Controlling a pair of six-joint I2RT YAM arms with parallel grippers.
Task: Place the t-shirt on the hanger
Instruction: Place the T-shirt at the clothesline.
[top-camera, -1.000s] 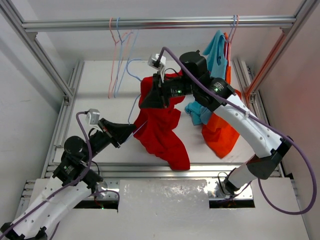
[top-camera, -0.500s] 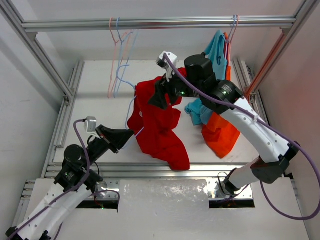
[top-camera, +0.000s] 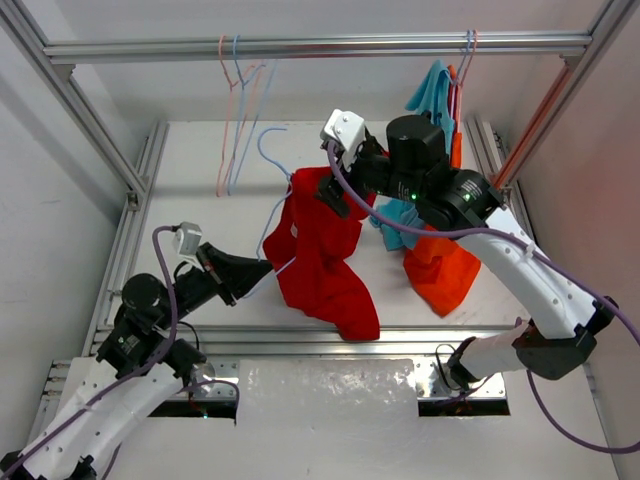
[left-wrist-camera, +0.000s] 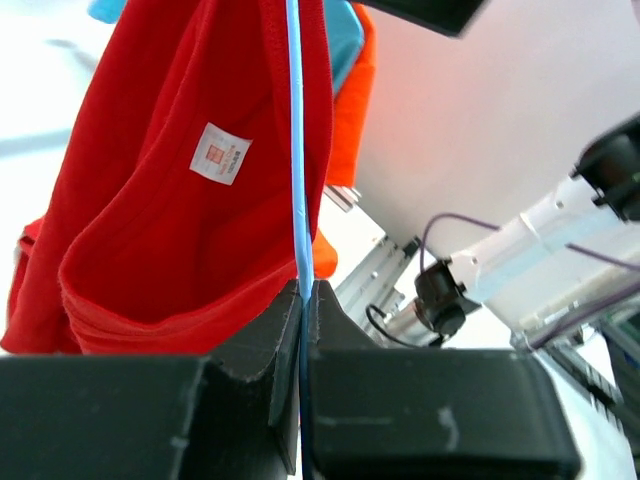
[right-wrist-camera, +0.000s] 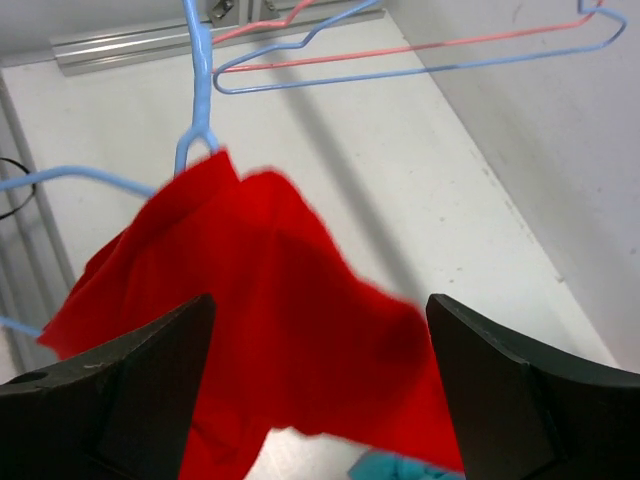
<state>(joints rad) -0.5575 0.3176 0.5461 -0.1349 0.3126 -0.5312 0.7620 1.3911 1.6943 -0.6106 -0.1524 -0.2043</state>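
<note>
Your left gripper is pinched tight on the thin wire of the hanger, which runs up along the inside of the t-shirt. Your right gripper sits above the top of the red cloth with its fingers spread wide and gripping nothing. The t-shirt hangs draped over the hanger, whose neck pokes out at the cloth's upper edge, well away from the orange shirt.
</note>
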